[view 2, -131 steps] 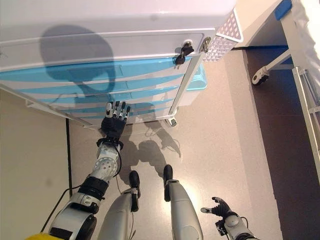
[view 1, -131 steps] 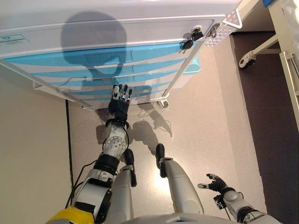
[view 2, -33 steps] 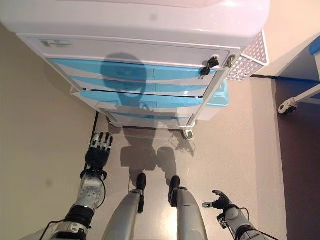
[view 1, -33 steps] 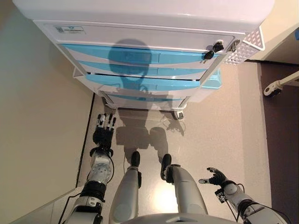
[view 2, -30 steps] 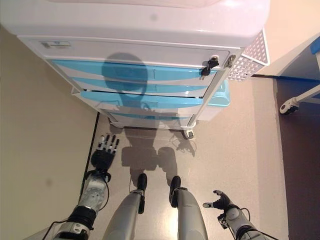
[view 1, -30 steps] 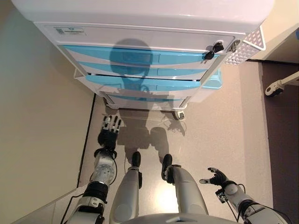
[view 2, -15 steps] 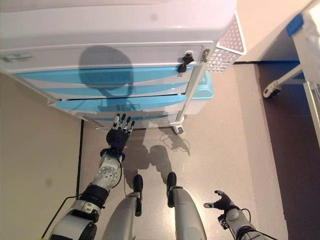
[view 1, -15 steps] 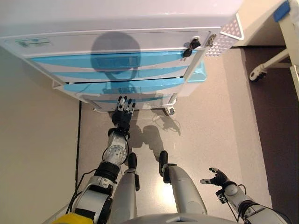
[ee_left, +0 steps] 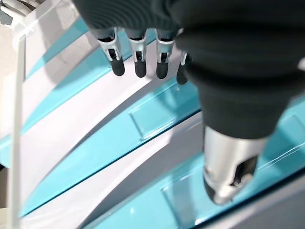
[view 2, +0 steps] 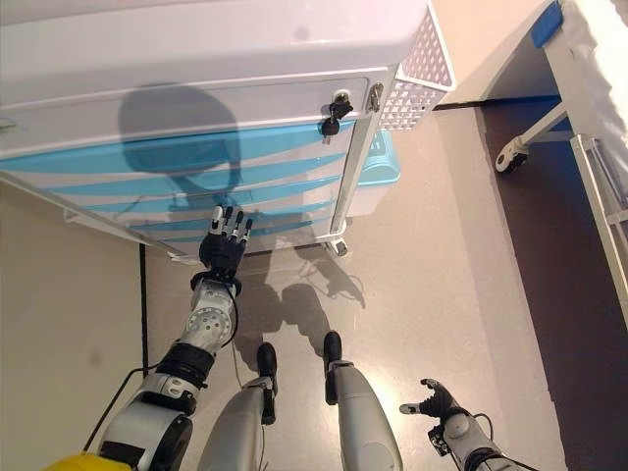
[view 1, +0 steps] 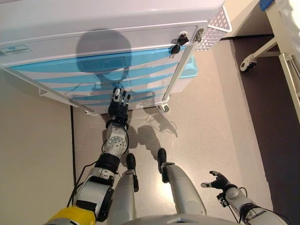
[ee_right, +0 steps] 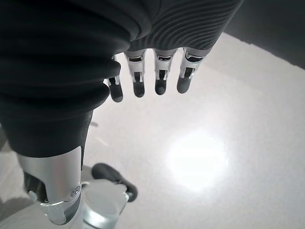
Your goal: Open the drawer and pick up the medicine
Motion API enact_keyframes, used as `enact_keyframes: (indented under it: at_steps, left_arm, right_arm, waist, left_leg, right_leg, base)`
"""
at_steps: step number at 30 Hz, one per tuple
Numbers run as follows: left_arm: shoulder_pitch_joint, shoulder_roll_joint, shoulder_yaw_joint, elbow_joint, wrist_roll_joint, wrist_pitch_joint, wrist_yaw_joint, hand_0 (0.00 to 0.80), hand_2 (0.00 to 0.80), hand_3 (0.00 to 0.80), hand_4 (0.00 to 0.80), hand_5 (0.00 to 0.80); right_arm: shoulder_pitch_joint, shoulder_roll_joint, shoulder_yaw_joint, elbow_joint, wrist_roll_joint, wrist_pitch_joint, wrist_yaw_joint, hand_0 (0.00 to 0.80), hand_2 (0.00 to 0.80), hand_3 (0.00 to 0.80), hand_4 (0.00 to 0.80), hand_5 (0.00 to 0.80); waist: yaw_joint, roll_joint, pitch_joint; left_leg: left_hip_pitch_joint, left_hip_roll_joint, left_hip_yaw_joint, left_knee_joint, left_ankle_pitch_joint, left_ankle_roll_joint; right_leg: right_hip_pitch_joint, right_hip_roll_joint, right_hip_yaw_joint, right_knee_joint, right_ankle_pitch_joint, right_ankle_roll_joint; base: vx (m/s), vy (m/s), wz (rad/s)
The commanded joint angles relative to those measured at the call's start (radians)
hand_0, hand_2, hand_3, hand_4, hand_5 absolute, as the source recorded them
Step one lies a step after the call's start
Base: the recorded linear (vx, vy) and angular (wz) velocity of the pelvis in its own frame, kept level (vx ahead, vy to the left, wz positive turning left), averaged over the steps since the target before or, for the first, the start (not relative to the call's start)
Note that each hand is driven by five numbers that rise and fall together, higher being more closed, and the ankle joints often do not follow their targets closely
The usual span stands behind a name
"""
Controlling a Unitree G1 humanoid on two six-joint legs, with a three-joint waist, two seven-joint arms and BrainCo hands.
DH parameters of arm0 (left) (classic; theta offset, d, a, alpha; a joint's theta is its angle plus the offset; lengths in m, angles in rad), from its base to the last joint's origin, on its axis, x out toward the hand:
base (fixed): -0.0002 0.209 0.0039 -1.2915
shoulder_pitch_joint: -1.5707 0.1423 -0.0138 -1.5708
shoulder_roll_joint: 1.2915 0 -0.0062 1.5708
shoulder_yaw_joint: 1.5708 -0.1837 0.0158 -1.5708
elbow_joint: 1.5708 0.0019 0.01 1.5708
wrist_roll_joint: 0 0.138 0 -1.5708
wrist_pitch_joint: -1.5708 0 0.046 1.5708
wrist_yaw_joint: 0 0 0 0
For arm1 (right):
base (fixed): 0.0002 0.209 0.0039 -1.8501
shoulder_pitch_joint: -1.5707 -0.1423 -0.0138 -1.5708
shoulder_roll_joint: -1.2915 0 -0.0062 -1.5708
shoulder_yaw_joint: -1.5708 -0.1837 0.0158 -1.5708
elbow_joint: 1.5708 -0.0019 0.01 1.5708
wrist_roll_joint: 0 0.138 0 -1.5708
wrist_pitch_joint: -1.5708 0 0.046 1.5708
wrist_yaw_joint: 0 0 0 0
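Several blue-fronted drawers [view 1: 101, 70] ran across the white medical cart [view 1: 93, 18], which filled the far part of the scene and stood on small castors on the beige floor [view 1: 211, 117]. All the drawers looked closed or nearly so, and no medicine could be seen in any view. A white perforated basket [view 1: 212, 29] hung on the cart's right end, with a black key [view 1: 177, 47] in the lock just left of it. To the far right stood the pale frame and a wheel of a bed [view 1: 281, 51] on darker flooring.

Reaching toward the lower drawers, the left hand [view 1: 119, 107] held its fingers [ee_left: 138, 62] straight and spread just in front of the blue fronts, grasping nothing. Near the robot on the right, the right hand [view 1: 218, 179] hung low over the floor, loosely open and empty.
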Motion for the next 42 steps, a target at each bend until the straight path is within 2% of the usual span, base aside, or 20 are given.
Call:
enact_keyframes:
  at_steps: [1,16,17,18,19,20,21,22,23,24,25,42]
  left_arm:
    - [-0.198,0.046,0.023,-0.039,0.053,-0.069,-0.027,0.0,0.0,0.0,0.0,0.0]
    - [-0.243,0.103,0.044,-0.179,0.05,-0.124,-0.038,0.0,0.0,0.0,0.0,0.0]
    - [-0.254,0.113,0.04,-0.205,0.046,-0.129,-0.046,0.0,0.0,0.0,0.0,0.0]
    - [-0.254,0.113,0.04,-0.205,0.046,-0.129,-0.045,0.0,0.0,0.0,0.0,0.0]
    - [-0.259,0.12,0.034,-0.243,0.04,-0.133,-0.058,0.0,0.0,0.0,0.0,0.0]
    - [-0.26,0.12,0.031,-0.251,0.039,-0.137,-0.061,0.0,0.0,0.0,0.0,0.0]
    - [-0.263,0.122,0.027,-0.258,0.037,-0.138,-0.063,0.0,0.0,0.0,0.0,0.0]
    - [-0.265,0.123,0.026,-0.262,0.032,-0.136,-0.068,0.0,0.0,0.0,0.0,0.0]
    - [-0.265,0.122,0.026,-0.262,0.032,-0.136,-0.068,0.1,0.1,0.1,0.1,0.1]
    - [-0.271,0.124,0.027,-0.272,0.029,-0.142,-0.067,0.765,0.765,0.765,0.765,0.765]
    - [-0.276,0.126,0.025,-0.278,0.026,-0.144,-0.069,0.8,0.8,0.8,0.8,0.8]
    - [-0.223,0.121,0.028,-0.309,0.032,-0.133,-0.072,0.8,0.8,0.8,0.8,0.8]
  right_arm:
    - [0.032,-0.036,0.041,-0.011,0.034,0.014,0.001,0.0,0.0,0.0,0.0,0.0]
    - [0.034,-0.046,0.051,-0.001,0.003,0.008,0.023,0.0,0.0,0.0,0.0,0.0]
    - [0.036,-0.047,0.053,-0.001,-0.003,0.006,0.025,0.0,0.0,0.0,0.0,0.0]
    - [0.037,-0.047,0.053,0.0,-0.003,0.006,0.025,0.0,0.0,0.0,0.0,0.0]
    - [0.039,-0.05,0.056,0.002,-0.009,0.007,0.029,0.0,0.0,0.0,0.0,0.0]
    - [0.04,-0.051,0.056,0.001,-0.011,0.006,0.03,0.0,0.0,0.0,0.0,0.0]
    - [0.041,-0.053,0.059,-0.001,-0.013,0.006,0.032,0.0,0.0,0.0,0.0,0.0]
    - [0.042,-0.053,0.061,-0.001,-0.016,0.006,0.035,0.0,0.0,0.0,0.0,0.0]
    - [0.042,-0.053,0.061,0.0,-0.016,0.006,0.035,0.0,0.0,0.0,0.0,0.0]
    - [0.042,-0.053,0.062,-0.001,-0.018,0.005,0.038,0.0,0.0,0.0,0.0,0.0]
    - [0.041,-0.052,0.066,-0.004,-0.02,0.005,0.039,0.0,0.0,0.0,0.0,0.0]
    - [0.032,-0.042,0.076,0.017,-0.046,0.006,0.035,0.0,0.0,0.0,0.0,0.0]
  waist:
    - [-0.011,0.008,-0.044]
    - [0.001,0.017,-0.058]
    - [0.002,0.014,-0.059]
    - [0.003,0.017,-0.064]
    - [0.005,0.017,-0.07]
    - [0.005,0.013,-0.066]
    - [0.006,0.016,-0.073]
    - [0.006,0.013,-0.07]
    - [0.007,0.016,-0.075]
    - [0.007,0.011,-0.071]
    - [0.007,0.01,-0.072]
    - [0.027,0.007,-0.05]
  left_leg:
    - [-0.041,-0.027,0.019,0.072,-0.061,0.057]
    - [-0.041,-0.035,0.006,0.056,-0.056,0.052]
    - [-0.051,-0.036,0.015,0.046,-0.023,0.055]
    - [-0.038,-0.037,0.003,0.046,-0.051,0.05]
    - [-0.029,-0.038,0.0,0.037,-0.049,0.05]
    - [-0.04,-0.037,0.011,0.036,-0.021,0.055]
    - [-0.025,-0.04,0.0,0.036,-0.05,0.051]
    - [-0.034,-0.04,0.012,0.034,-0.022,0.056]
    - [-0.022,-0.04,0.0,0.034,-0.05,0.051]
    - [-0.029,-0.041,0.012,0.031,-0.022,0.056]
    - [-0.027,-0.042,0.011,0.029,-0.021,0.056]
    - [-0.008,-0.05,-0.003,0.006,0.001,0.053]
  right_leg:
    - [0.019,-0.002,0.004,0.007,0.034,0.06]
    - [0.024,-0.003,-0.004,-0.006,0.039,0.063]
    - [0.02,-0.008,-0.013,-0.021,0.07,0.058]
    - [0.029,-0.004,-0.007,-0.015,0.044,0.064]
    - [0.037,-0.006,-0.009,-0.021,0.047,0.066]
    - [0.029,-0.009,-0.016,-0.028,0.073,0.06]
    - [0.041,-0.006,-0.008,-0.022,0.048,0.067]
    - [0.034,-0.01,-0.016,-0.029,0.074,0.061]
    - [0.043,-0.006,-0.009,-0.023,0.048,0.067]
    - [0.041,-0.01,-0.016,-0.033,0.074,0.061]
    - [0.041,-0.01,-0.016,-0.033,0.077,0.061]
    - [0.061,-0.02,-0.035,-0.026,0.073,0.057]
  base:
    - [0.033,-0.002,-0.08]
    - [0.002,-0.001,-0.02]
    - [0.0,0.0,0.0]
    - [0.016,-0.005,0.04]
    - [0.012,-0.007,0.04]
    - [0.015,-0.004,0.05]
    - [-0.093,-0.003,0.03]
    - [0.109,0.012,0.04]
    - [-0.098,0.003,0.03]
    - [0.0,0.0,0.0]
    - [-0.103,0.003,0.02]
    - [-0.003,0.0,0.0]
